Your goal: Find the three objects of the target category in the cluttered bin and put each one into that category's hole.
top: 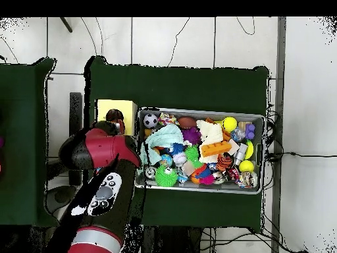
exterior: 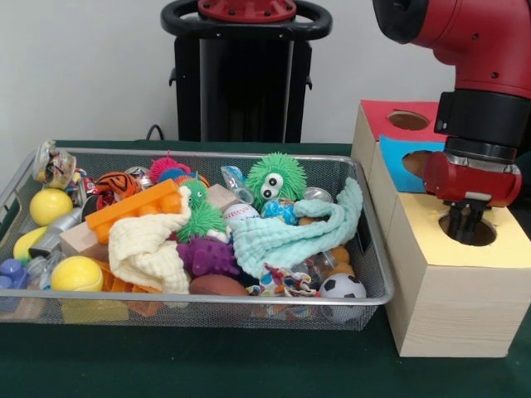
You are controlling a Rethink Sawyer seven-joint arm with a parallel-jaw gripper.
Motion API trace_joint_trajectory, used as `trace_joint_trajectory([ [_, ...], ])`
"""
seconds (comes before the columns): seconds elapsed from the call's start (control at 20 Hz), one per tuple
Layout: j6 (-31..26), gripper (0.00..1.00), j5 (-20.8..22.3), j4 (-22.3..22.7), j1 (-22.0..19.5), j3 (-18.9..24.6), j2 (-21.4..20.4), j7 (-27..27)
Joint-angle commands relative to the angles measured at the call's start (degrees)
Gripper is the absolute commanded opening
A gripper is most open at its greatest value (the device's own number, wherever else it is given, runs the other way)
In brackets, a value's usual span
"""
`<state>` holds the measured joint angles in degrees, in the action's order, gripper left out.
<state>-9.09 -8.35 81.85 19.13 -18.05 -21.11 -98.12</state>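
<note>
1. I can read no brand, label or writing on anything; the clear jar (exterior: 54,164) at the bin's far corner has a printed look, but it is too small to make out.
2. My gripper (exterior: 470,222) hangs right over the hole (exterior: 467,229) in the yellow-faced box (exterior: 452,286), its dark fingers (exterior: 459,220) reaching into the opening; I cannot tell whether they are spread or closed, or holding anything.
3. That box stands just beside the bin (exterior: 199,311), with the blue-faced box (exterior: 406,162) and red-faced box (exterior: 398,120) lined up behind it.
4. Inside the bin, one heart-printed cloth (exterior: 280,280) lies against the near wall, beside a small soccer ball (exterior: 342,287).
5. A mint-green cloth (exterior: 294,232) drapes just behind it, partly covering it, and a cream-yellow cloth (exterior: 149,249) lies further along.
6. From overhead, the red arm (top: 99,148) hides part of the yellow box.
</note>
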Motion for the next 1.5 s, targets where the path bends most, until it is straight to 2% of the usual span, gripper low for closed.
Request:
trace_joint_trajectory([
  [0.05,-8.0,0.00,4.8,6.3,-0.1,5.9,3.7,-3.1],
  [0.25,-7.6,0.00,5.2,7.1,-0.9,6.8,2.9,-2.5],
  [0.5,-8.1,0.00,5.7,9.2,-2.8,8.9,0.0,-1.4],
  [0.6,-7.8,0.00,5.9,8.8,-2.5,8.7,0.4,-1.9],
  [0.85,-10.6,0.00,5.3,4.5,0.5,5.1,4.2,-3.8],
  [0.95,-10.8,0.00,5.2,4.4,0.5,5.1,4.3,-3.8],
  [1.0,-10.8,1.00,5.2,4.4,0.5,5.1,4.3,-3.8],
  [1.5,-10.0,1.00,5.1,4.8,0.6,5.0,4.3,-4.1],
])
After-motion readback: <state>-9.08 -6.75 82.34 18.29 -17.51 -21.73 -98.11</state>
